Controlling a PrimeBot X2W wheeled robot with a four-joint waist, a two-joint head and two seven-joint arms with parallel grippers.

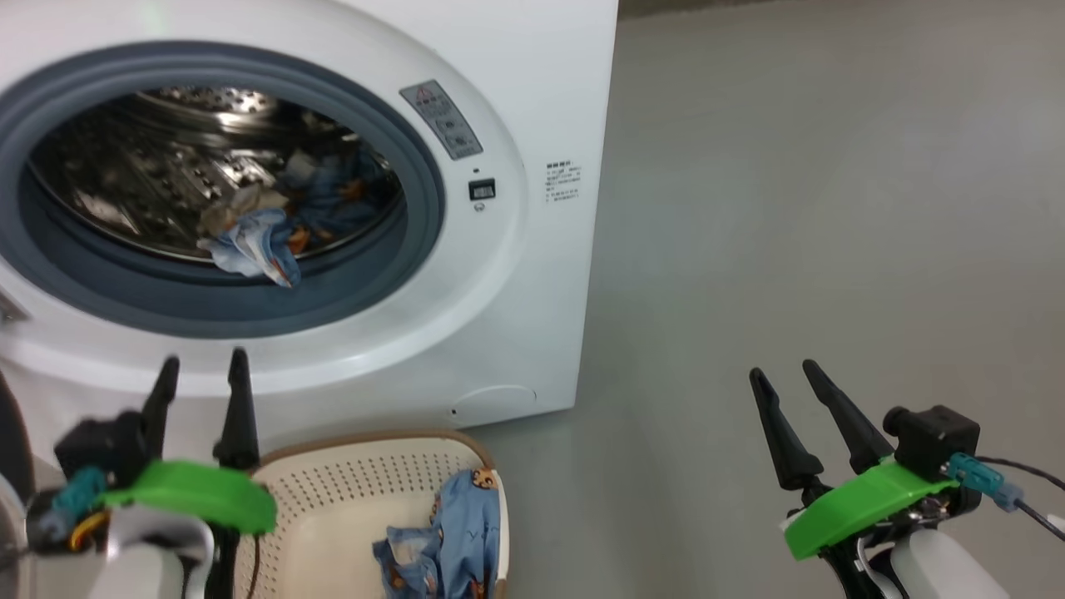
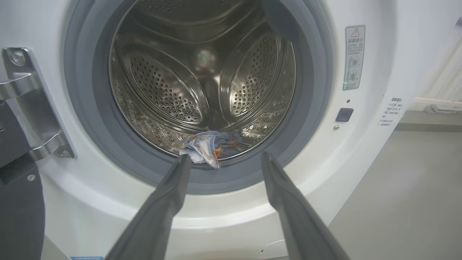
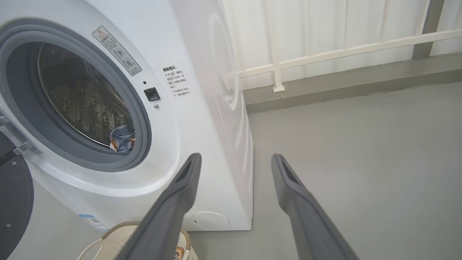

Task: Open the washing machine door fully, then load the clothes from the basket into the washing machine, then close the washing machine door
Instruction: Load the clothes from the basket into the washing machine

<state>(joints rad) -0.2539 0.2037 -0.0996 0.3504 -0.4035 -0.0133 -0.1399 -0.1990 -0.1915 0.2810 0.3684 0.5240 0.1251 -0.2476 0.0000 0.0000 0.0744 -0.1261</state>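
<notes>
Nearest the head camera, both arms sit low in the view with green wrist collars and fingers pointing up toward the washer. The left pincer (image 1: 205,359) hangs above the left end of the basket (image 1: 349,491). Its two dark fingers are spread apart with nothing between them. In its wrist view the left pincer (image 2: 225,156) is aimed straight at the lower lip of the drum opening, short of the grey gasket (image 2: 90,119). The right pincer (image 1: 782,368) is well off to the right over bare grey floor (image 1: 832,208), likewise spread and empty. Its wrist view has the right pincer (image 3: 236,156) pointing past the right front corner of the washing machine (image 1: 532,83).

The washing machine door (image 3: 11,202) stands swung open at the left on its metal hinge (image 2: 32,104). Inside the steel drum (image 1: 150,166), some of the clothes (image 1: 258,241) lie bunched at the bottom near the front lip, light blue with cream parts. The basket stands on the floor just before the machine. One blue bear-print garment (image 1: 462,532) lies draped against its right wall, the rest of the basket's bottom bare.
</notes>
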